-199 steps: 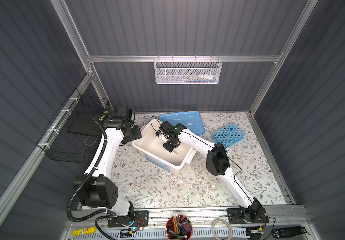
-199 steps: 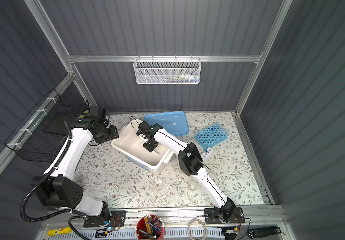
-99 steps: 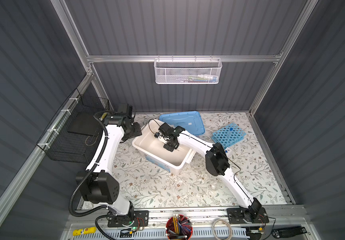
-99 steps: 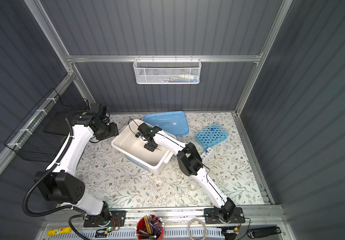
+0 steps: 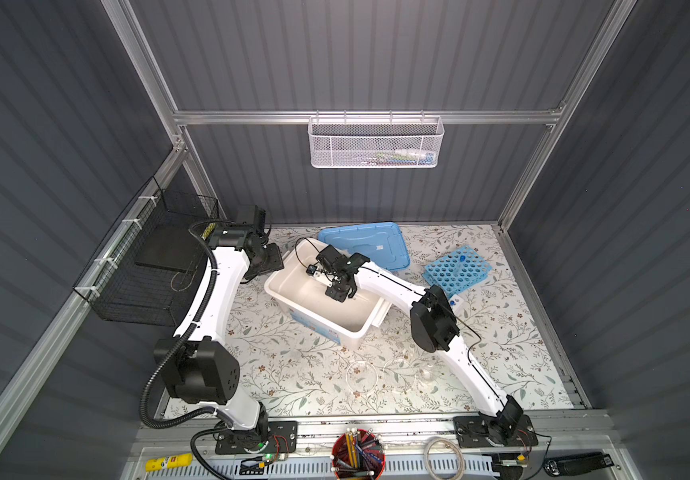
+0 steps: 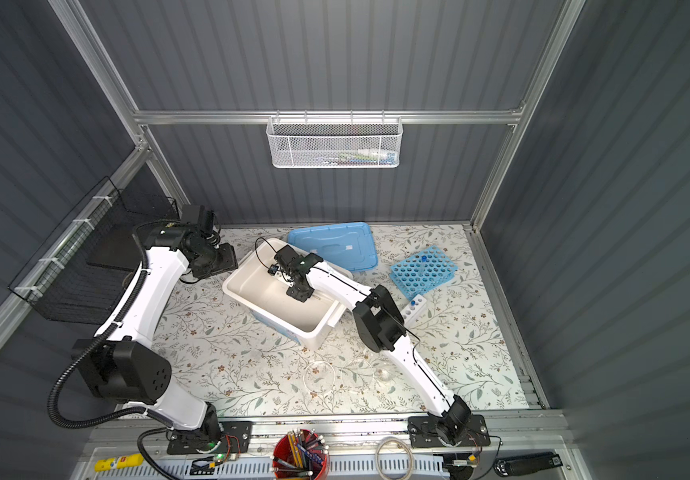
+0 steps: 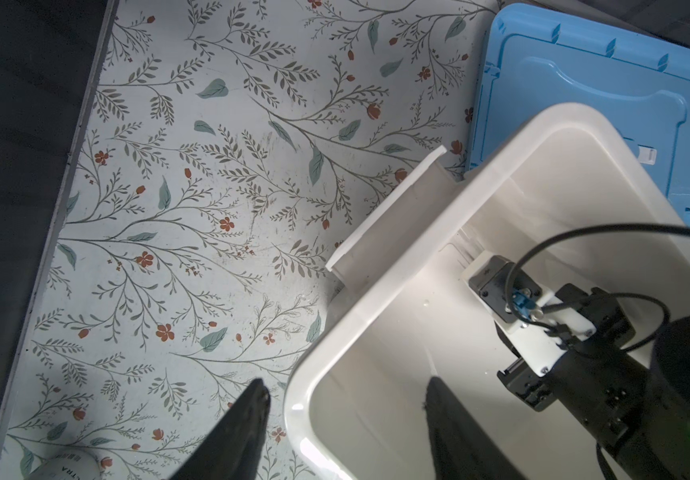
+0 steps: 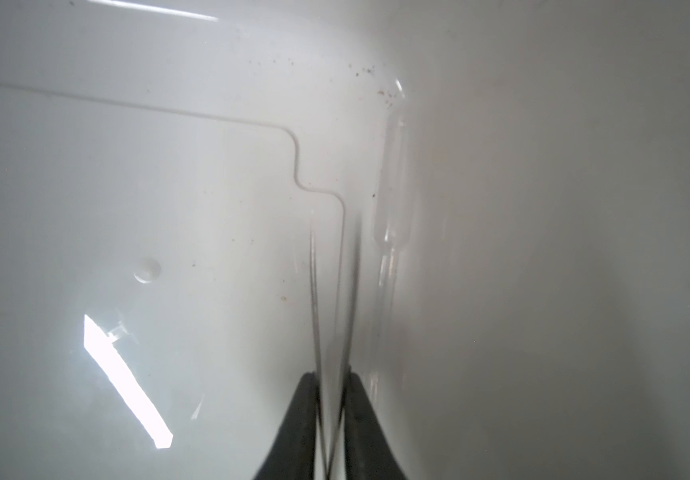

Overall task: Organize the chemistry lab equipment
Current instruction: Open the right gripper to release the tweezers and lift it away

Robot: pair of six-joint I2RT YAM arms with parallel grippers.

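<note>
right tool (image 8: 330,376): down inside the white bin (image 5: 301,299), centre of frame in both top views (image 6: 299,293). Opening, still a small gap, letting go of the tweezers (image 8: 314,291).
tweezers: two thin dark arms run out from between the fingers (image 8: 297,424) over the bin floor, blurred. Only the right wrist view shows them, too small to pick out in the top views.
clear dropper (image 8: 393,187): lies on the bin floor along the foot of the wall, just beside the tweezers. Right wrist view only.
left tool (image 7: 347,386): fingers wide apart, holding nothing. Straddles the bin's corner rim (image 7: 376,307), one finger over the table (image 7: 189,208), one over the bin's inside. Contact with the rim: can't tell. Top views show only the tool's back at the bin's upper-left corner (image 5: 268,264).
blue lid (image 5: 366,243): flat on the table behind the bin, upper centre. The left wrist view shows the bin corner covering its edge (image 7: 584,91).
blue rack (image 5: 457,270): right of centre, one blue-capped tube (image 5: 462,259) upright in it.
white tube rack (image 6: 413,307): just beside the right arm's elbow, blue caps showing in a top view. In a top view (image 5: 455,300) mostly behind the elbow.
glass dishes (image 5: 362,376): two, side by side, lower centre, both top views (image 6: 319,376).
small glass vessel (image 5: 428,374): just right of the dishes, beside the right forearm.
white lettered container (image 7: 64,465): on the table near the outer finger, cut off by the frame edge. Left wrist view only.
</note>
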